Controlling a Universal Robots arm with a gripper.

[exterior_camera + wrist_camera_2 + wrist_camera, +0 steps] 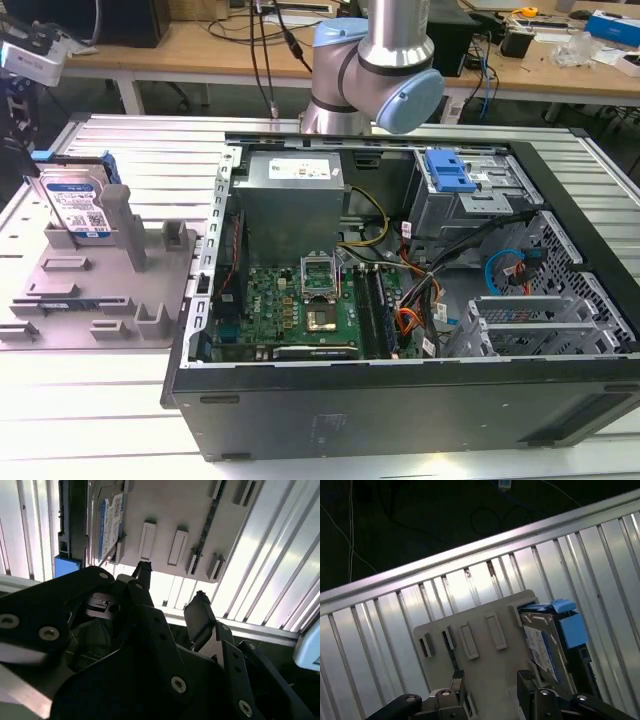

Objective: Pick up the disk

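The disk (78,205) stands on edge at the back left of the grey fixture plate (100,300), at the exterior view's left; its white-and-blue label faces the camera and blue rails run along its sides. Both wrist views look down on the plate (170,505) (480,625) with the disk (111,525) (545,645) at one end. My gripper (170,587) (491,677) hangs open above the plate, apart from the disk, with nothing between its black fingers (200,605).
An open computer case (560,330) lies beside the plate, with a motherboard, a power supply (295,195) and a blue drive-bay bracket (448,170) inside. The arm (375,60) rises behind the case. Everything rests on a ribbed metal table (100,420).
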